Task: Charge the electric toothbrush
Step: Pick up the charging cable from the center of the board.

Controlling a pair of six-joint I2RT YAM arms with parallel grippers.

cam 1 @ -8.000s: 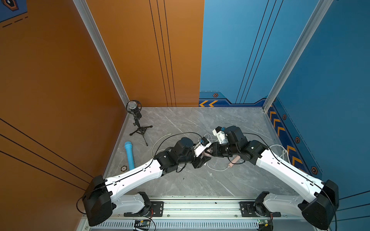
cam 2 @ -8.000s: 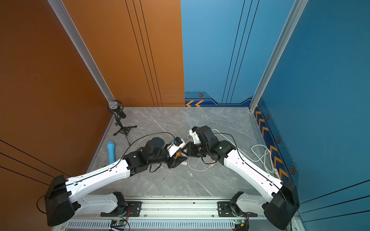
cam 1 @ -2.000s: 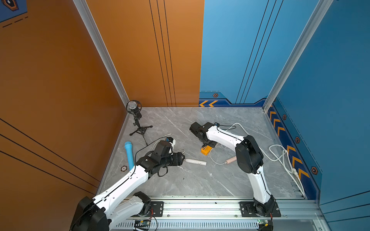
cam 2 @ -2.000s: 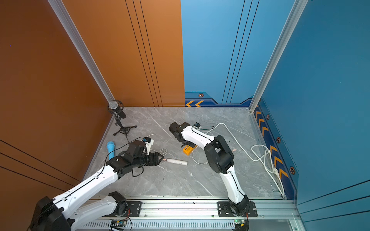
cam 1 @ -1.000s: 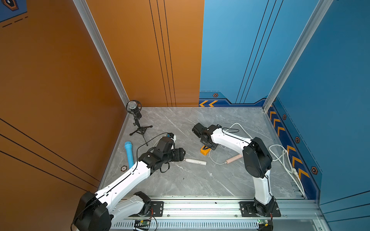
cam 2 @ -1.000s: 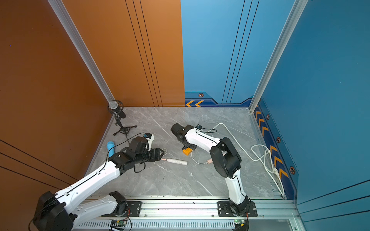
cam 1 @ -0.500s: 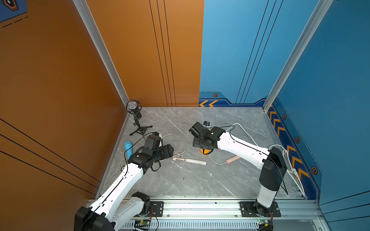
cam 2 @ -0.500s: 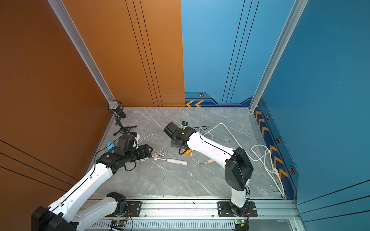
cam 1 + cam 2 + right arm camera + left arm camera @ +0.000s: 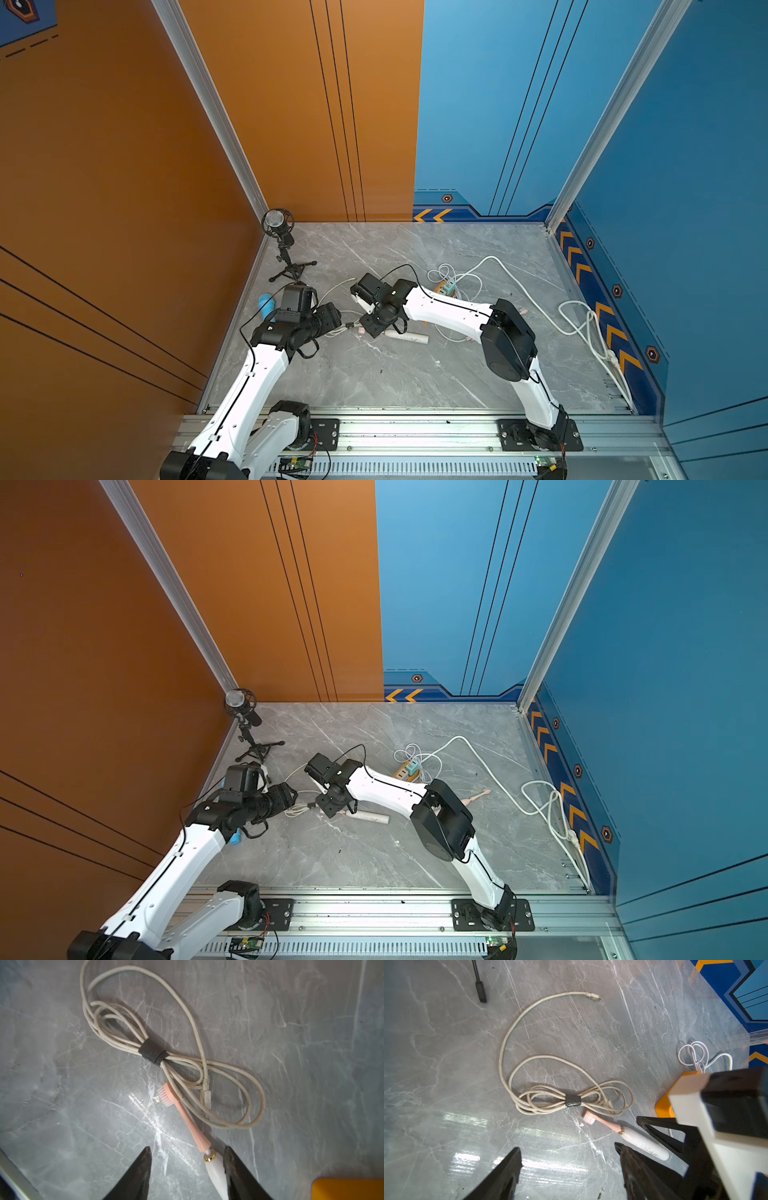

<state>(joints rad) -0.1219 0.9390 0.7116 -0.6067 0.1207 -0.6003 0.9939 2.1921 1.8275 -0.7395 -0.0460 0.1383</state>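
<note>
Grey marbled counter (image 9: 395, 374) fills the floor of a booth with orange panels on the left and blue panels behind and on the right. Both arms reach in from the near rail and meet a little left of the middle.

The electric toothbrush (image 9: 409, 337) lies flat there, its white handle to the right and its pink head to the left; it shows in both top views (image 9: 370, 817). The right gripper (image 9: 187, 1147) is low over it with its fingers apart, one on each side of the gold collar where the pink neck (image 9: 194, 1129) joins the handle. One finger is right against the handle and the other stands well clear, so nothing is clamped.

Just left of the brush head sits the charging cable (image 9: 572, 1101), a pale bundle cinched with a dark strap, one loose end trailing away toward the far left. One of its plugs (image 9: 206, 1095) rests just beside the pink neck.

The left gripper (image 9: 566, 1147) hangs left of the bundle, fingers spread wide with only bare counter between them.

Farther back and to the right is an orange power strip (image 9: 442, 289) with a thick white cord (image 9: 492, 258) running off to the right wall. A microphone (image 9: 276, 222) on a small tripod stands in the far left corner, and a blue cylinder (image 9: 266, 301) lies by the left wall.
</note>
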